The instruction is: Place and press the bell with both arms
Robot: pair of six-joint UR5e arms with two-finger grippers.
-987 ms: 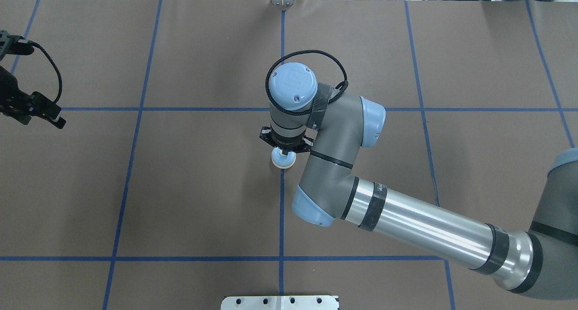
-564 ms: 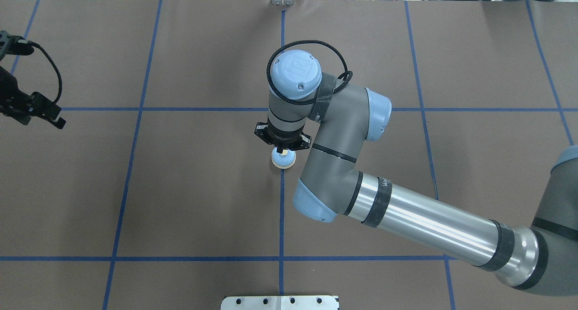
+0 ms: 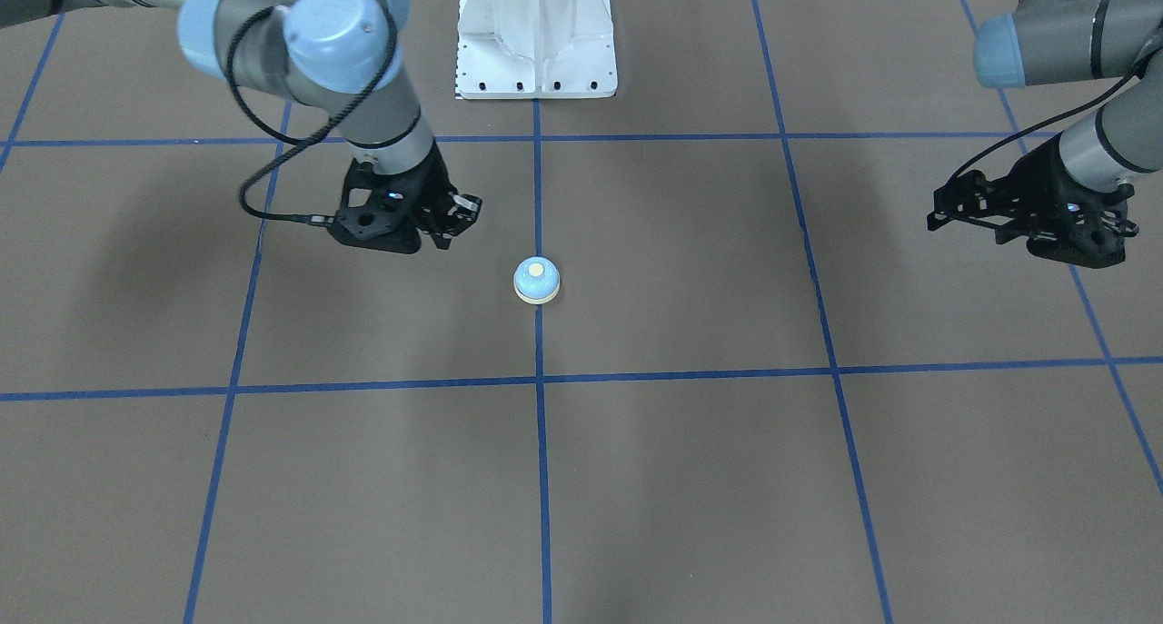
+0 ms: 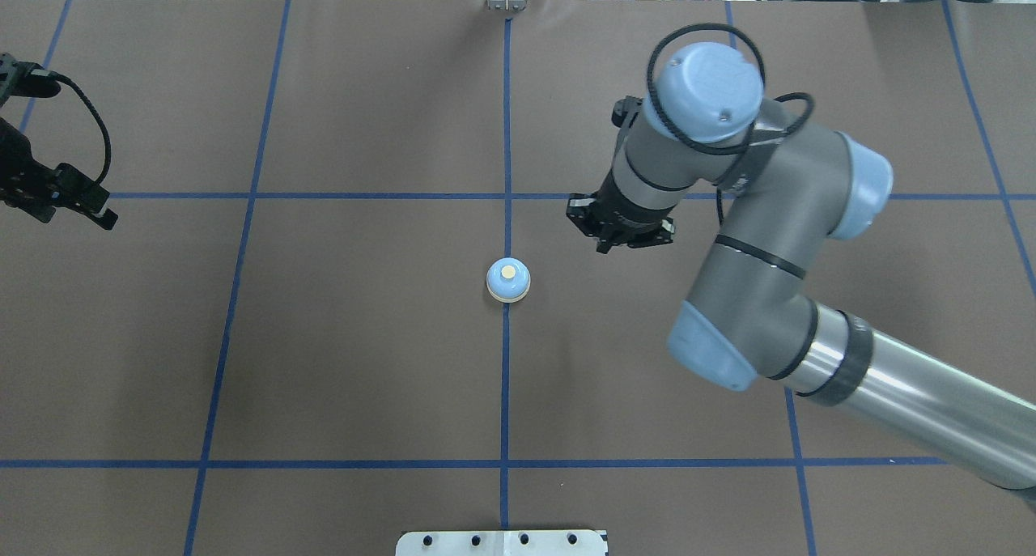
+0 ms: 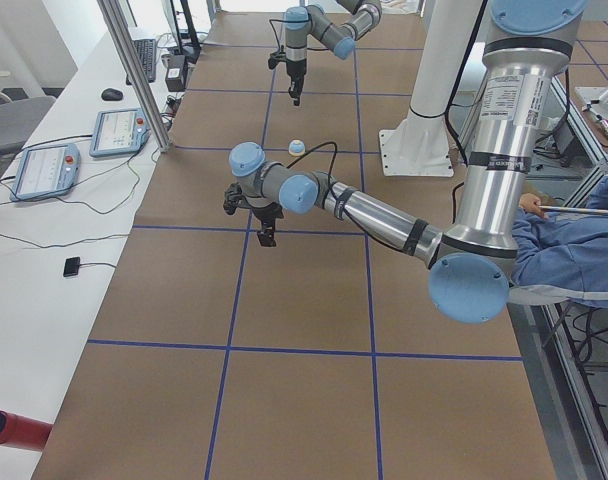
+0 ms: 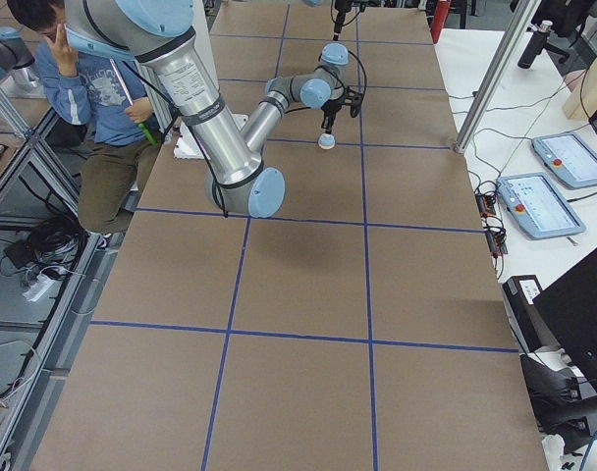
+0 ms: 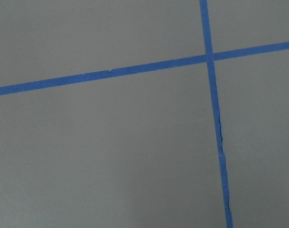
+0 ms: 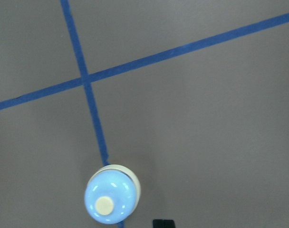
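The bell (image 4: 508, 282) stands free and upright on the tabletop (image 4: 364, 362), on a blue tape line (image 4: 505, 378) near the middle, so I judge the placing and the press done. In the overhead view my right end effector (image 4: 619, 236) hangs clear of the bell at about 2 o'clock from it, touching nothing; its wrist view shows a single dark tip at the bottom edge, so I read its fingers as together. My left end effector (image 4: 97, 212) waits well apart at about 9 o'clock, holding nothing, and I cannot tell whether its fingers are apart or together. The next move, I think, is the right's: carry on drawing back from the bell, while the left stays away from it. The path is bare, every tabletop edge is far, and the white pedestal (image 3: 536, 34) sits off at 6 o'clock; only my right arm (image 4: 753, 240) crowds the 3 o'clock side
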